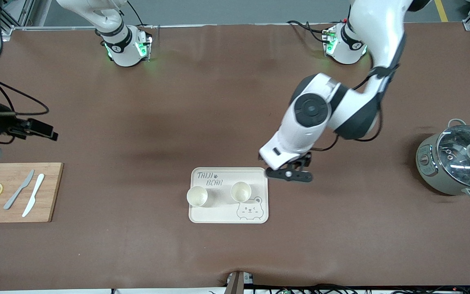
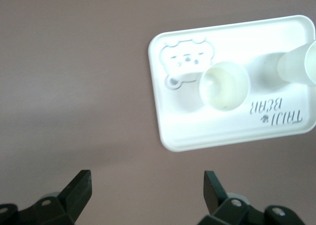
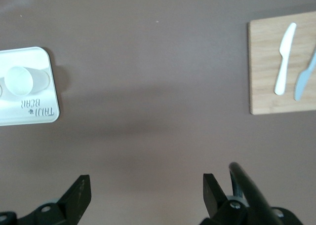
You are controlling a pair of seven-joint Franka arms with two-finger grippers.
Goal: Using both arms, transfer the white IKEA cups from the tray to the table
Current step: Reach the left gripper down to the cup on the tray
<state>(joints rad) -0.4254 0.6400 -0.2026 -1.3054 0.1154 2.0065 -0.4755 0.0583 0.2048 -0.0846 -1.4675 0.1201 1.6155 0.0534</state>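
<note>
Cups sit side by side on the tray (image 1: 259, 216), which lies toward the tabletop's (image 1: 218, 122) camera-side edge, midway along it: one cup (image 1: 197, 196) at the tray's right-arm edge, the other cup (image 1: 240, 191) beside the bear drawing. Neither is lifted yet; the approach step is in hand. Left pincer (image 1: 290, 174) hangs wide, empty, over the tray's left-arm edge. Right pincer (image 3: 143, 195), also wide and empty, waits over the right-arm end, near the board (image 1: 51, 192). Next, I judge, the left pincer must straddle the nearer cup's rim and close.
</note>
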